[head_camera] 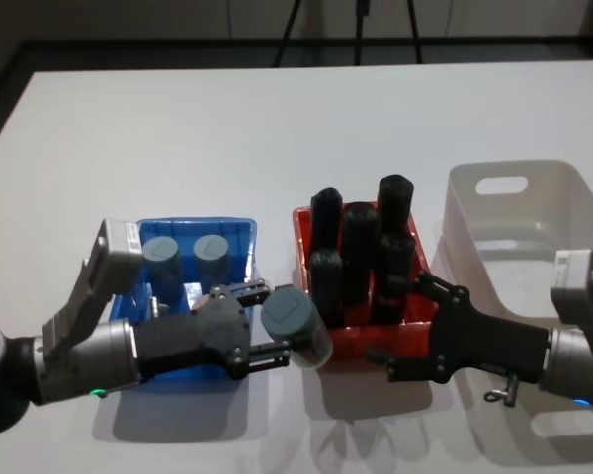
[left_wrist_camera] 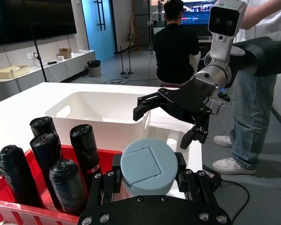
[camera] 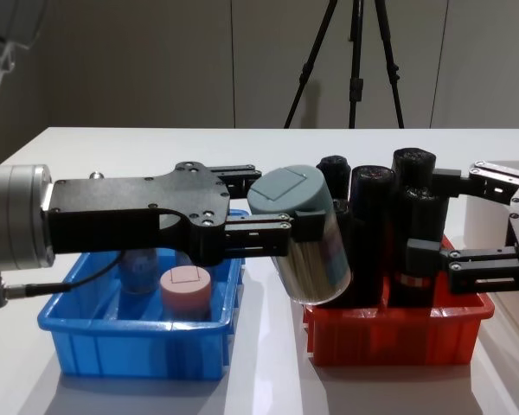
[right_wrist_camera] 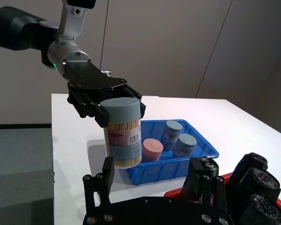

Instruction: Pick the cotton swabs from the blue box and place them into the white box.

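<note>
Head view: our left gripper [head_camera: 270,321], jaws pinching one tub of cotton swabs [head_camera: 293,320], hangs beside the blue box [head_camera: 233,230], and the right gripper [head_camera: 400,321], jaws spread, by the seemingly empty white box [head_camera: 571,196]; right wrist view: three more tubs [right_wrist_camera: 152,149] wait.

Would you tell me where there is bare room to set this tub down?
Free: inside the white box, and the far table. Crowded: the red tray, full of rolls, right gripper open at its corner; the gap to the blue box, where the left gripper holds the tub.
</note>
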Motion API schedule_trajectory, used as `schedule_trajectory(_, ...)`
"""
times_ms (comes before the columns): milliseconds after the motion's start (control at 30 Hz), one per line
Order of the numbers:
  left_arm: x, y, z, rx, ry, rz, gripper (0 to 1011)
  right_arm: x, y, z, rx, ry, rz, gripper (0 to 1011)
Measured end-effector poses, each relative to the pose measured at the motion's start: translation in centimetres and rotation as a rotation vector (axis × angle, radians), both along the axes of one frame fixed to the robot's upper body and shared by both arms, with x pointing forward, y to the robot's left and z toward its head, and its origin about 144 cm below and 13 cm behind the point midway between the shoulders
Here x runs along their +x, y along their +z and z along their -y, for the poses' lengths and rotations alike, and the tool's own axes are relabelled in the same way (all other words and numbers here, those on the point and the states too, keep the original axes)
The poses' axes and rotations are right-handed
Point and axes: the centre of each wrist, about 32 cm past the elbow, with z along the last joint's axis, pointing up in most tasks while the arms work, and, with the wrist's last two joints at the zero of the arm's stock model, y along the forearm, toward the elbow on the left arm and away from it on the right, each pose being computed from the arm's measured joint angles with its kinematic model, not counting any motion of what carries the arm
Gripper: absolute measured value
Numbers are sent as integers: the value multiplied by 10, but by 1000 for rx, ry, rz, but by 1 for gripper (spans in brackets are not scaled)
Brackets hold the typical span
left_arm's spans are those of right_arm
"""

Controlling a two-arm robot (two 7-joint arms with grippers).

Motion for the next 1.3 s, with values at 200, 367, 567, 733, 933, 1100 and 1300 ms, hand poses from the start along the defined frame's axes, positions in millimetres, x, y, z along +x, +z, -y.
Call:
schedule_trajectory(200,0,0,0,0,0,0,649,8,-2,-6,-1,29,2,1001)
schedule_trajectory(367,0,0,0,0,0,0,649,13,-3,-10,-5,50,3,1000)
schedule_trajectory(567,0,0,0,0,0,0,649,17,-5,-15,-8,69,0,1001)
schedule_trajectory(733,0,0,0,0,0,0,649,20,-8,-20,-12,82,-4,1001)
schedule_trajectory(933,0,0,0,0,0,0,649,24,-10,-25,-19,93,-7,1001)
schedule_trajectory(1100,0,0,0,0,0,0,649,26,-12,-29,-21,98,-9,1000)
schedule_trajectory(1300,0,0,0,0,0,0,649,30,-15,-35,-20,104,-12,1001)
